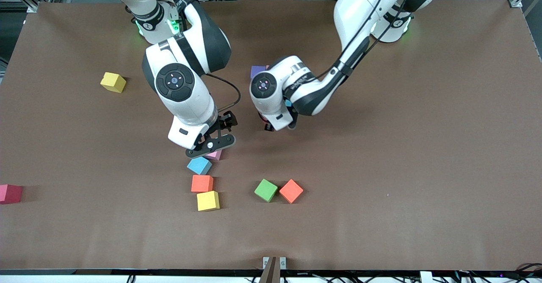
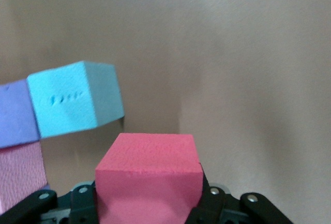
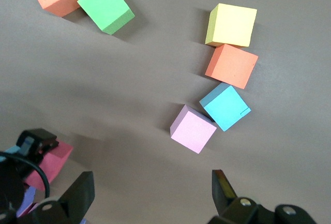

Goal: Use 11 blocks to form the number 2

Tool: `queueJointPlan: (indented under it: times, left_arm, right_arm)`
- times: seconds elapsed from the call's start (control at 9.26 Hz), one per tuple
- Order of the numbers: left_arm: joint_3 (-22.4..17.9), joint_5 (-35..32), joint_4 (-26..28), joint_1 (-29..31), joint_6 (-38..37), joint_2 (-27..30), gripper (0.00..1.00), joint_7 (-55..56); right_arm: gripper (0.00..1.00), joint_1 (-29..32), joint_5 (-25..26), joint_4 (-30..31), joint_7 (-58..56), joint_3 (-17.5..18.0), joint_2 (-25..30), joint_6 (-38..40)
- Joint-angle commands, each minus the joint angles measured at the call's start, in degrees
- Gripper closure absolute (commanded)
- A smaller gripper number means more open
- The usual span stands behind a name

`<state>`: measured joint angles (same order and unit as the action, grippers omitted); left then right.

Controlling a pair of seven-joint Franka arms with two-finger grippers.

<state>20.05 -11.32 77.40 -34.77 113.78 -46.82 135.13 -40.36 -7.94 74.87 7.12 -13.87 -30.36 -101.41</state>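
My left gripper (image 2: 147,195) is shut on a pink-red block (image 2: 147,164), held just above the table. Close by it lie a light blue block (image 2: 75,97), a purple block (image 2: 15,113) and a pink block (image 2: 20,175) that touch one another; of the number 2 only these show. In the front view the left wrist (image 1: 275,105) hides most of them, apart from the purple block (image 1: 257,70). My right gripper (image 3: 152,193) hangs open and empty beside a pale pink block (image 3: 193,129). That block leads a row with a light blue (image 3: 225,106), an orange (image 3: 231,65) and a yellow block (image 3: 231,25).
A green cube (image 1: 266,190) touches another orange block (image 1: 291,191) nearer the front camera. A second yellow block (image 1: 113,81) and a red block (image 1: 9,193) lie toward the right arm's end of the table. Bare table stretches toward the left arm's end.
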Motion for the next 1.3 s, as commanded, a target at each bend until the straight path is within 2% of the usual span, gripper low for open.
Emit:
queueJointPlan:
  times: [0.0,0.22,0.32,0.54,0.65,1.19]
  left_arm:
    - [-0.3,0.8,1.1,-0.9,-0.7,1.4,1.0,6.9]
    - [0.9,1.0,3.2,0.0,0.2,2.5,1.0,10.1]
    - [1.2,1.3,7.6,0.1,3.2,5.7,1.0,10.5]
    - [1.2,1.9,21.2,0.1,13.4,15.0,1.0,11.7]
    - [1.3,1.9,23.2,0.1,14.3,15.6,1.0,11.6]
    - [1.2,2.0,23.3,3.7,17.3,14.0,1.0,11.6]
  right_arm:
    - [0.0,0.3,-0.8,1.2,-1.1,0.3,1.4,-0.1]
    - [0.0,0.3,-0.8,1.3,-1.1,0.2,1.4,0.0]
    - [0.0,0.3,-0.8,1.7,-1.1,0.3,1.4,0.0]
    - [0.0,0.3,-0.8,1.9,-1.1,0.3,1.8,0.1]
    - [0.0,0.3,-0.8,1.9,-1.1,0.2,1.8,0.1]
    - [0.0,0.3,-0.8,2.0,-1.1,0.3,1.9,0.1]
